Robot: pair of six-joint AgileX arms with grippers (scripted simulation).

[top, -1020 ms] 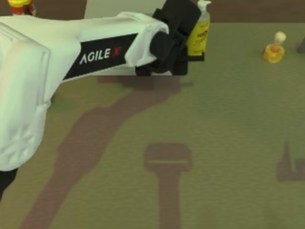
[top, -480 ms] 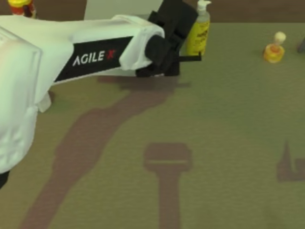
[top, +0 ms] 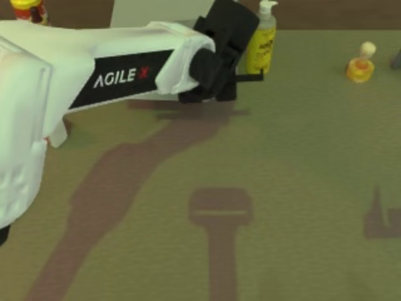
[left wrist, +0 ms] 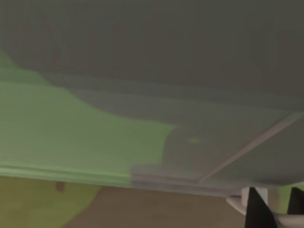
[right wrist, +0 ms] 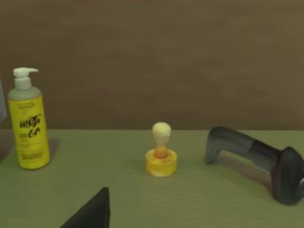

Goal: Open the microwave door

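Green-brown table (top: pixel 301 175) holds a yellow pump bottle (top: pixel 262 41) at the back. Beside it, the left gripper (top: pixel 241 75) reaches the boxy white microwave (top: pixel 160 11), its grey see-through door (left wrist: pixel 156 71) filling the wrist view; I cannot tell its claw. Right arm is parked.

One microwave (top: pixel 156 11), one yellow pump bottle (right wrist: pixel 28 126), one little yellow stamp (right wrist: pixel 161 156), one black scanner (right wrist: pixel 259 159), and one red-yellow thing (top: pixel 28 7).
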